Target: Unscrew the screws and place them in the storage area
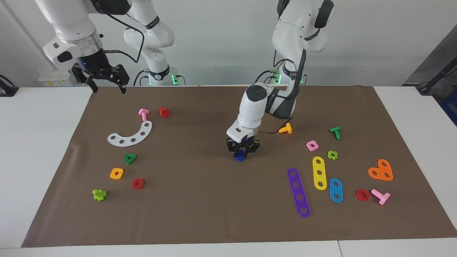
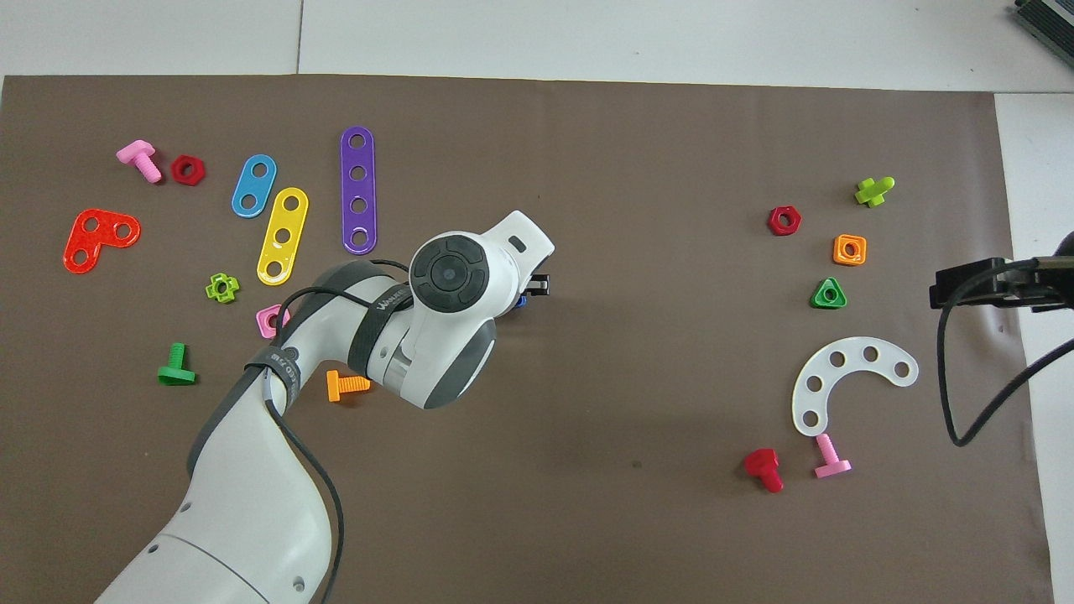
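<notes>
Item: dark-blue bolt (image 1: 240,155), mid-mat, pinched in the closed left gripper (image 1: 242,151). Lift it straight up, then carry it toward the green triangle nut (image 1: 130,158) and white curved strip (image 1: 130,135). Right gripper (image 1: 105,79) waits raised, fingers spread, holding nothing.

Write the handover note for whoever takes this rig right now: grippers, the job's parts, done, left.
Left gripper: down at the middle of the mat, fingers shut on the dark-blue screw.
Right gripper: open, waiting raised over the mat's edge at the right arm's end.
Storage area: mat patch toward the right arm's end, with the green triangle nut, orange square nut, red hexagon nut and white curved strip.
Done: screw gripped.
Left: carry it to the storage area and release it.
</notes>
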Robot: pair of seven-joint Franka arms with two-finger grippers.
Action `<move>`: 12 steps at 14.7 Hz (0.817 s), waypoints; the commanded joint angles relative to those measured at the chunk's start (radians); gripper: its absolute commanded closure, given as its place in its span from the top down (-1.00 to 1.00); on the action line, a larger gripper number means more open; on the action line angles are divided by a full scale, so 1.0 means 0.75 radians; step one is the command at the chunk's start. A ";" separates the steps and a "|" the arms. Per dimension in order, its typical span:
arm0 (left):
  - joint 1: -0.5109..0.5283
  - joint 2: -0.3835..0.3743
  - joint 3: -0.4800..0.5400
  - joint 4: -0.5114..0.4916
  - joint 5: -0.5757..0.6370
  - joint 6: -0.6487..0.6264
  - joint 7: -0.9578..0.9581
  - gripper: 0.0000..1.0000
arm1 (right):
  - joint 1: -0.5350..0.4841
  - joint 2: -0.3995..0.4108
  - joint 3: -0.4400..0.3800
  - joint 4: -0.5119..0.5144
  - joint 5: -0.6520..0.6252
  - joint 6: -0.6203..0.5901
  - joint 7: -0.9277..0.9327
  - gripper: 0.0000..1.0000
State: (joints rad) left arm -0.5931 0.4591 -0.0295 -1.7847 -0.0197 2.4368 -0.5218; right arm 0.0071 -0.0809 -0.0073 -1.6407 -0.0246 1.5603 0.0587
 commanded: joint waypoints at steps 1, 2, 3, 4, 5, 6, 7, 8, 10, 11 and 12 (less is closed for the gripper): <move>-0.009 -0.005 0.017 0.060 -0.002 -0.083 -0.028 -0.69 | -0.007 -0.017 0.004 -0.005 0.002 -0.017 -0.025 1.00; -0.007 -0.005 0.017 0.087 -0.002 -0.115 -0.028 -0.69 | -0.007 -0.017 0.004 -0.005 0.002 -0.017 -0.025 1.00; -0.003 -0.007 0.017 0.109 -0.002 -0.154 -0.028 -0.68 | -0.007 -0.017 0.004 -0.005 0.002 -0.017 -0.025 1.00; -0.003 -0.019 0.017 0.119 -0.002 -0.187 -0.028 -0.68 | -0.007 -0.017 0.004 -0.005 0.002 -0.017 -0.025 1.00; -0.003 -0.033 0.017 0.122 -0.002 -0.216 -0.028 -0.68 | -0.007 -0.017 0.006 -0.005 0.002 -0.017 -0.025 1.00; -0.005 -0.068 0.017 0.120 0.000 -0.246 -0.028 -0.68 | -0.007 -0.017 0.004 -0.005 0.002 -0.017 -0.025 1.00; -0.001 -0.092 0.017 0.116 0.000 -0.275 -0.026 -0.68 | -0.007 -0.017 0.004 -0.005 0.002 -0.017 -0.025 1.00; 0.001 -0.117 0.019 0.105 0.002 -0.291 -0.028 -0.68 | -0.007 -0.017 0.004 -0.005 0.002 -0.017 -0.025 1.00; 0.018 -0.162 0.023 0.048 0.002 -0.292 -0.024 -0.68 | -0.007 -0.017 0.004 -0.005 0.002 -0.017 -0.025 1.00; 0.036 -0.194 0.023 0.003 0.002 -0.292 -0.018 -0.68 | -0.007 -0.017 0.004 -0.005 0.002 -0.017 -0.025 1.00; 0.071 -0.229 0.023 -0.037 0.004 -0.292 -0.008 -0.68 | -0.007 -0.017 0.004 -0.005 0.002 -0.017 -0.025 1.00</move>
State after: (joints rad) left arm -0.5786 0.3621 -0.0130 -1.7184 -0.0199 2.2221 -0.5313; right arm 0.0071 -0.0809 -0.0073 -1.6407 -0.0246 1.5603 0.0587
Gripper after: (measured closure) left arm 0.529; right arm 0.000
